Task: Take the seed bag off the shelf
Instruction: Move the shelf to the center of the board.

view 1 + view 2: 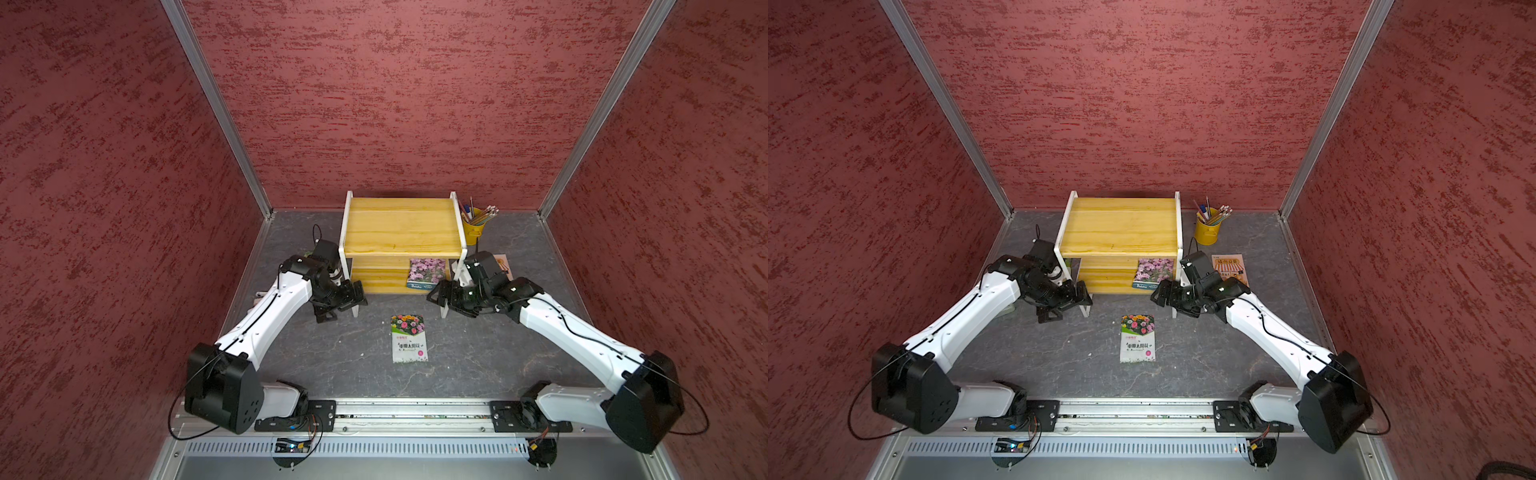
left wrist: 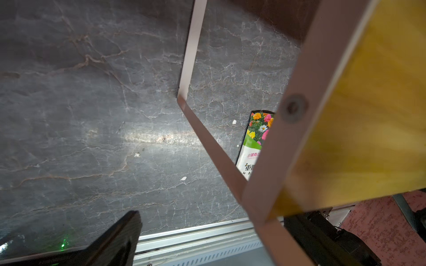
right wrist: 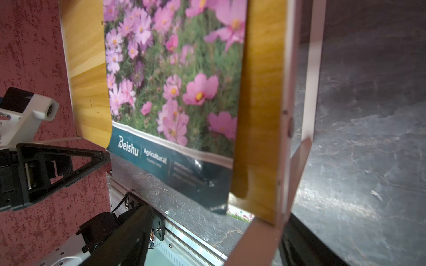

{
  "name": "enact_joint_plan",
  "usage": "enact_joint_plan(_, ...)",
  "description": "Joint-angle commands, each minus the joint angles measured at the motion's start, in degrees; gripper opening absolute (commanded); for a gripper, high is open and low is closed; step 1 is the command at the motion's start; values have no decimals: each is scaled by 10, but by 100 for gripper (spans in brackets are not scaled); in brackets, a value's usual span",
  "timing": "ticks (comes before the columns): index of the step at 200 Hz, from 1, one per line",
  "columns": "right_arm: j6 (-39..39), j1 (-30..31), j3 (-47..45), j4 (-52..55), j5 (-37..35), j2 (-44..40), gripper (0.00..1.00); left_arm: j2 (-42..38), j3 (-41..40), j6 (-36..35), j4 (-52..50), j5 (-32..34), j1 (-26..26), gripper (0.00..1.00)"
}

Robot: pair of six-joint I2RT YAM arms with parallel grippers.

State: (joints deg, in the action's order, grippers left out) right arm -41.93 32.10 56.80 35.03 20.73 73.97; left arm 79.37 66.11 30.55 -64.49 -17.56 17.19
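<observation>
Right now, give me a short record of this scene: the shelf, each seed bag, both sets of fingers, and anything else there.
shelf: two-tier rack, yellow wooden boards, white metal frame
on shelf: pink-flower seed bag, lower board, right end, overhanging the front edge
off shelf: multicoloured-flower seed packet, flat on grey table in front
left fingers: open, by front left leg
right fingers: open, by front right leg, bag not gripped
extras: yellow pencil bucket; orange leaflet
</observation>
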Motion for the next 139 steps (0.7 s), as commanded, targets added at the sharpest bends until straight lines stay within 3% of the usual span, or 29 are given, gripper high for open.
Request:
enact_joint_plan(1,23,-12,35,-37,20,29,86,32,47,-23,38,5,-7,100)
enact_joint_plan(86,65,-72,149,-42,50,158,86,123,128,-39,64,-12,-34,100)
enact_joint_plan(139,71,-86,138,-13,87,107,88,86,111,-31,43,-15,-33,100)
